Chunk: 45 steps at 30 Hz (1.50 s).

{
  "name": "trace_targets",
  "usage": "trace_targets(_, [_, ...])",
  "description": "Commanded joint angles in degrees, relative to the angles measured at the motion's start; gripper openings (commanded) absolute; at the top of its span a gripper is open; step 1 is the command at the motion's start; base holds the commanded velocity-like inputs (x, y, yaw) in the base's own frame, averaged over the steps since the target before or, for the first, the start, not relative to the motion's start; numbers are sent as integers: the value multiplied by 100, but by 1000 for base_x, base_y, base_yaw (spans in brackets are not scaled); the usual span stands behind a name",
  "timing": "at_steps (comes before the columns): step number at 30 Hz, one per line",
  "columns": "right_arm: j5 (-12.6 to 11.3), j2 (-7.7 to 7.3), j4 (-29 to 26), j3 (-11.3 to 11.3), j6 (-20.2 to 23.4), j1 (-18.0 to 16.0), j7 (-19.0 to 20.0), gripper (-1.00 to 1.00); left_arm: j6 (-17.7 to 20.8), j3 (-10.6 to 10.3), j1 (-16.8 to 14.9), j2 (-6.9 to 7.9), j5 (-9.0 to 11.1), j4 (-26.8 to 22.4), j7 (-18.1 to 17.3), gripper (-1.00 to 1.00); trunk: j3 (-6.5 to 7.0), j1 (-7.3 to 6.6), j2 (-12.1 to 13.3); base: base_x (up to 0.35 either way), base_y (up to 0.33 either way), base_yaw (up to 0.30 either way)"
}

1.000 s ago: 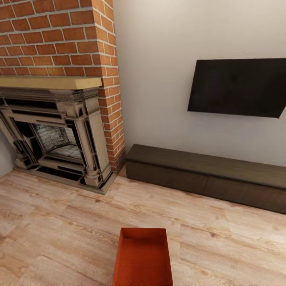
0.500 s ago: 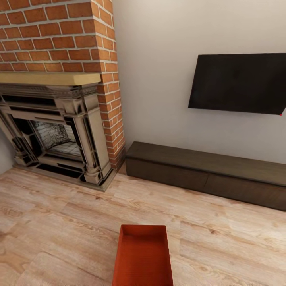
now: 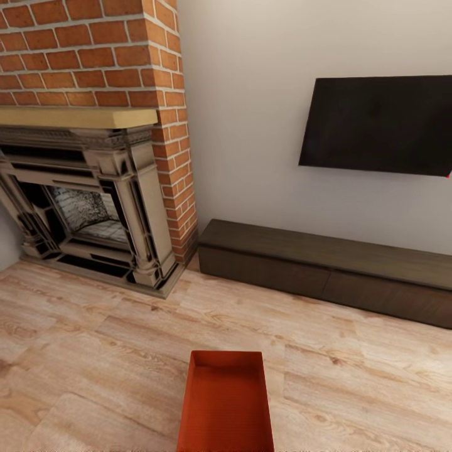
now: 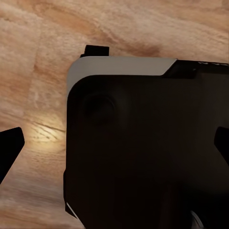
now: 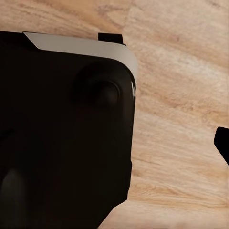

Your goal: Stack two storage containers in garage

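1 orange-red bin [image 3: 226,402] sits on the wood-plank floor [image 3: 94,351] at the head view's lower edge, in front of the fireplace [image 3: 81,188], TV [image 3: 376,125] and low cabinet [image 3: 326,270]. Each wrist view shows dark robot body over wood planks; neither gripper's state can be told

My left gripper [image 4: 114,143] and right gripper [image 5: 119,143] hang over my dark base [image 4: 143,152], fingertips [image 4: 9,148] wide apart.

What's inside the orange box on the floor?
Nothing that can be seen. The orange box has no lid, and the part of its inside that shows is bare, just orange walls and bottom. Its near end runs off the picture's lower edge, so that part stays unseen.
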Motion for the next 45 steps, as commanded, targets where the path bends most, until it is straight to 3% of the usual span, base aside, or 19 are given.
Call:
trace_targets(1, [-51, 5, 18, 48, -29, -6, -3, 100, -17, -7, -4, 1, 56, 7, -18, 100, -14, 0, -3, 0, 0, 0])
trace_targets(45, [-51, 5, 18, 48, -20, -6, -2, 100, -17, -4, -4, 1, 56, 7, -17, 100, -419, 0, -3, 0, 0, 0])
